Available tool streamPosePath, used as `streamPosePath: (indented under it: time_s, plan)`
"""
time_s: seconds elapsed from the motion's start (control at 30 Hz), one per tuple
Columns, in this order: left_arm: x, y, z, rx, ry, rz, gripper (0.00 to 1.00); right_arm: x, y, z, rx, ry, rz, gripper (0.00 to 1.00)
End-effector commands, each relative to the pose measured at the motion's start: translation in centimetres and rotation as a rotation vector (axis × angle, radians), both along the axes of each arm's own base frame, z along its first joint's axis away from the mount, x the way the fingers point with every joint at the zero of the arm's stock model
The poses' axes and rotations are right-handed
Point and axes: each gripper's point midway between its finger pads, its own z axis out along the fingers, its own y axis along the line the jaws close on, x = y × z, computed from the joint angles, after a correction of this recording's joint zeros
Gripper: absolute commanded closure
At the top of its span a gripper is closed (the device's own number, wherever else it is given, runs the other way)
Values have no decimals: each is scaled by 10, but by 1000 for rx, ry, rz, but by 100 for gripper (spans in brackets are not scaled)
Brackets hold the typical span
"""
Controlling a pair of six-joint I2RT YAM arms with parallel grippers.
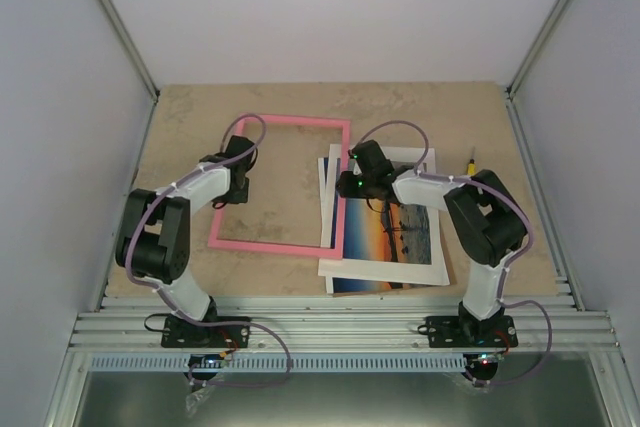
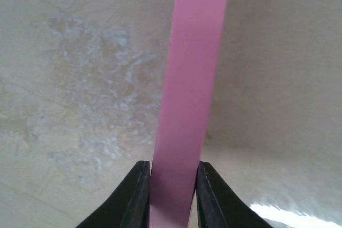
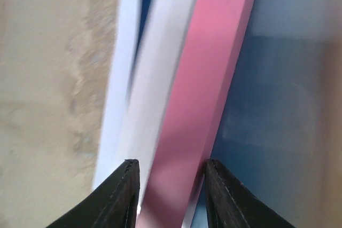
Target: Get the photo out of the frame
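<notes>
The pink frame lies on the table as an empty rectangle; its right rail crosses the left edge of a stack of sheets. In that stack the photo, an orange sunset over blue water, shows through a white mat. My left gripper is on the frame's left rail. In the left wrist view its fingers press both sides of the pink rail, so the left gripper is shut on it. My right gripper straddles the right rail, open, with a gap beside its left finger. The blue photo lies beneath.
A second white sheet pokes out left of the mat, partly under the frame's right rail. A small yellow-handled screwdriver lies at the back right of the tan tabletop. White walls close in the table on three sides.
</notes>
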Motion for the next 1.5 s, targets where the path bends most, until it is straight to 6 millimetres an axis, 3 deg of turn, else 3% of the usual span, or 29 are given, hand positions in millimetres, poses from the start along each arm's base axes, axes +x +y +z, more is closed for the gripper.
streamPosePath:
  time_s: [0.0, 0.17, 0.4, 0.63, 0.8, 0.93, 1.07, 1.23, 1.47]
  plan:
    - [23, 33, 7, 112, -121, 104, 100, -24, 21, 23, 79, -10, 189, 63]
    - [20, 38, 2, 149, -108, 94, 100, -30, 3, 29, 78, -25, 187, 56]
    - [17, 50, 0, 240, -91, 100, 100, -37, -45, 30, 38, -47, 129, 50]
    - [16, 56, 9, 267, -107, 139, 69, -51, -82, 20, -33, -70, 89, 46]
    - [14, 58, 21, 262, -140, 190, 50, -58, -90, 20, -57, -93, 86, 45]
    - [20, 52, 45, 191, -207, 235, 34, -60, -95, 24, -65, -120, 86, 42]
    - [28, 18, 67, -5, -280, 259, 23, -64, -100, 24, -80, -134, 78, 40]
    - [44, -62, 92, -222, -356, 177, 14, -70, -105, 24, -87, -141, 76, 36]
    - [52, -162, 84, -359, -319, 43, 6, -72, -113, 27, -109, -158, 58, 29]
